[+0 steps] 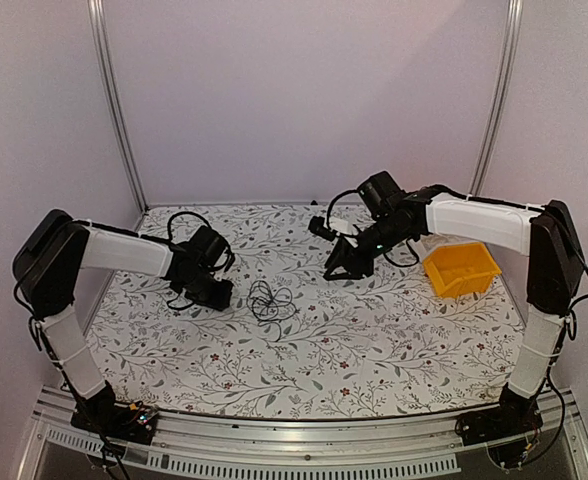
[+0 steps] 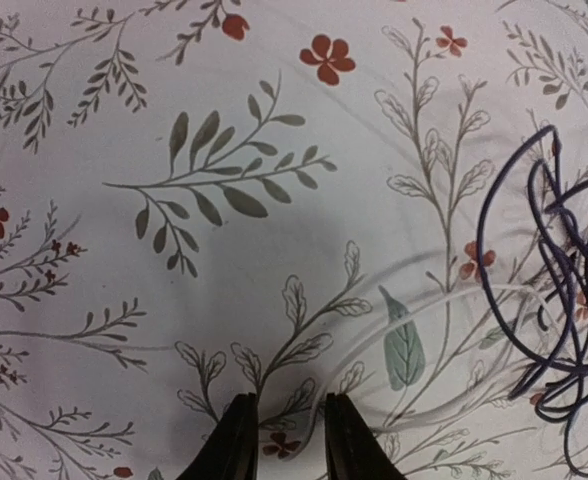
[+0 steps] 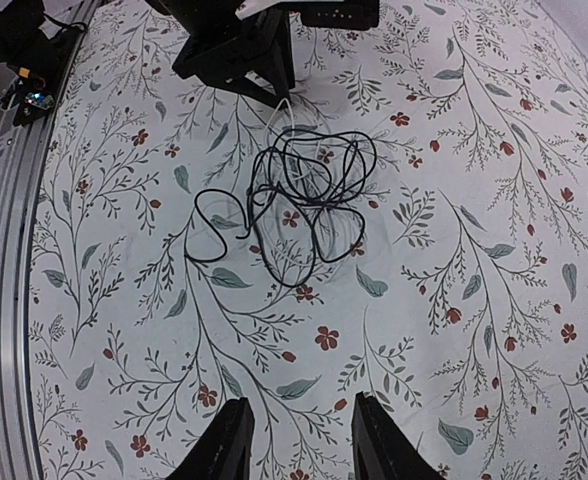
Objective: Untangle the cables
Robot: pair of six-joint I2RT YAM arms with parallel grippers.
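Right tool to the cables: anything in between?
Nothing. The right wrist view shows only bare floral tablecloth between the open right tool and the cables.

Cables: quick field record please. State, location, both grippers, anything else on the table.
cables: one tangled bunch of thin black and white loops, still knotted
location: mid-table, lying on the floral tablecloth
left gripper: open, empty, low beside the bunch
right gripper: open, empty, raised, looking down on the bunch
held: nothing
other: yellow bin at the right side, apart from the cables
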